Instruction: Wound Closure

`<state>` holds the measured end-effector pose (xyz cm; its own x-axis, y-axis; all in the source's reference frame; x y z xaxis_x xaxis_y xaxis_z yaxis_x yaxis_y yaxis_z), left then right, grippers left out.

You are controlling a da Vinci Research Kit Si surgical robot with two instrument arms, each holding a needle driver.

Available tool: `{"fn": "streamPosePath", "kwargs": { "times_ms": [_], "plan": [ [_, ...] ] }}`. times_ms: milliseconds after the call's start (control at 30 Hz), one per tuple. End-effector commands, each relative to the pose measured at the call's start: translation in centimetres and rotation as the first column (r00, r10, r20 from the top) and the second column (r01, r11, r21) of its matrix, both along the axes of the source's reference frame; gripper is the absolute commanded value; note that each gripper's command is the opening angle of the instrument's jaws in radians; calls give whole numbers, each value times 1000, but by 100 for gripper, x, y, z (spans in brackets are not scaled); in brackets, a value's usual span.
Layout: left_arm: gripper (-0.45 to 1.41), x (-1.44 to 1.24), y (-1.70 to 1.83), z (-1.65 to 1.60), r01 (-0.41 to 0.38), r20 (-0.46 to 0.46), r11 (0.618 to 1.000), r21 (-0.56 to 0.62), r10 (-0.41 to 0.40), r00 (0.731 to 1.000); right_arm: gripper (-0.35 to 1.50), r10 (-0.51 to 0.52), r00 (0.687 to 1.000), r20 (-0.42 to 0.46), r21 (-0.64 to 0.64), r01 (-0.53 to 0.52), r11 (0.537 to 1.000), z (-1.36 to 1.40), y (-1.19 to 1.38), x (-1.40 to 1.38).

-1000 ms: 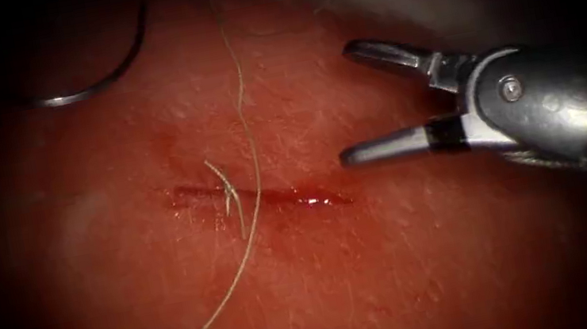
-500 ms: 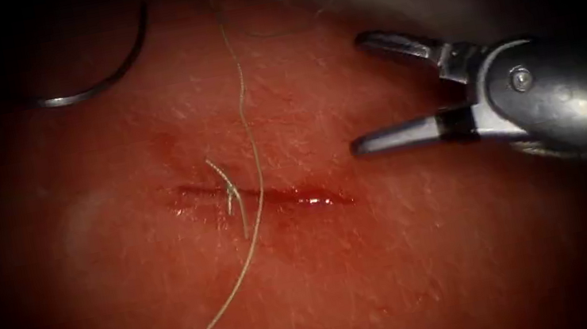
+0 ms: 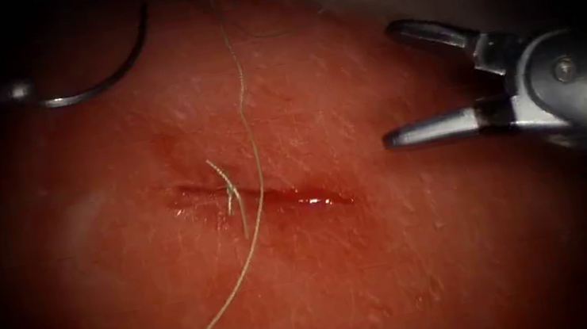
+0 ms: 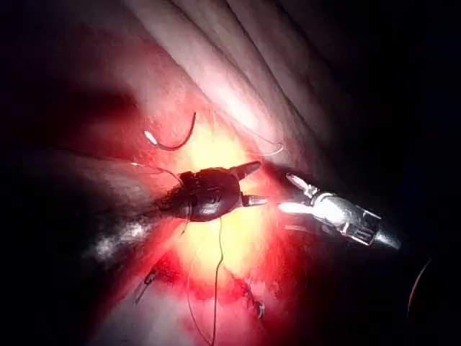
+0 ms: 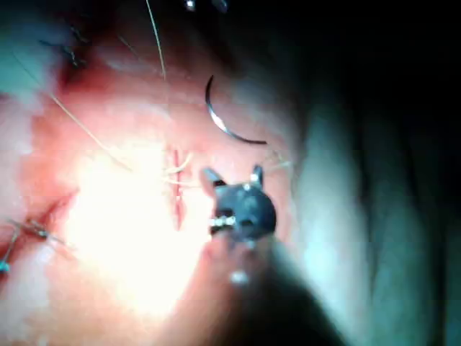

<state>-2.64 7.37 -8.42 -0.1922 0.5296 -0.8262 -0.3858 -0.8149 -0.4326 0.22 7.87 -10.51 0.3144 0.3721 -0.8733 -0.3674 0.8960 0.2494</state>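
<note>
Endoscope view of the tissue (image 3: 378,278) with its cut (image 3: 259,197) running left to right, red fluid (image 3: 316,201) glistening at its right end. The curved needle (image 3: 101,71) lies free on the tissue surface, up and left of the cut, held by neither tool. A long thread (image 3: 247,128) crosses the cut; short cut ends of thread (image 3: 227,188) stand at the wound. The right tool (image 3: 396,82), right of the cut, has its jaws spread and holds nothing
</note>
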Motion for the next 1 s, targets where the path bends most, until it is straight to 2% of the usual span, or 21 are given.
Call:
{"fn": "streamPosePath", "kwargs": {
  "times_ms": [33,133,267,367,467,533,600,767,1000],
  "plan": [
    [66,-8,-5,6,-10,7,1000,-1,10,1000,148,0,1000,-1,-4,0,1000,5,2,8],
    [66,-22,-9,13,-36,21,999,-4,36,999,148,-4,1000,0,-3,4,1000,7,1,9],
    [62,-41,-21,42,-130,-2,991,6,130,991,148,-10,1000,7,-3,10,1000,9,-1,10],
    [61,-43,-23,62,-119,-39,993,-21,118,992,148,-13,1000,11,-2,13,1000,10,-2,10],
    [62,-36,-22,82,-113,-101,994,-2,112,989,148,-13,1000,12,-3,13,1000,10,-3,10],
    [64,-25,-22,96,-124,-182,992,33,128,975,148,-14,1000,10,-3,14,1000,11,-3,11],
    [66,-19,-23,104,-124,-219,990,64,135,966,148,-16,1000,9,-3,16,1000,11,-3,12],
    [69,-1,-17,110,-90,-261,993,74,106,960,148,-19,1000,10,-3,19,1000,12,-5,15],
    [77,10,-13,135,-94,-401,988,126,138,906,148,-22,1000,7,-3,22,1000,12,-7,20]
  ]
}}
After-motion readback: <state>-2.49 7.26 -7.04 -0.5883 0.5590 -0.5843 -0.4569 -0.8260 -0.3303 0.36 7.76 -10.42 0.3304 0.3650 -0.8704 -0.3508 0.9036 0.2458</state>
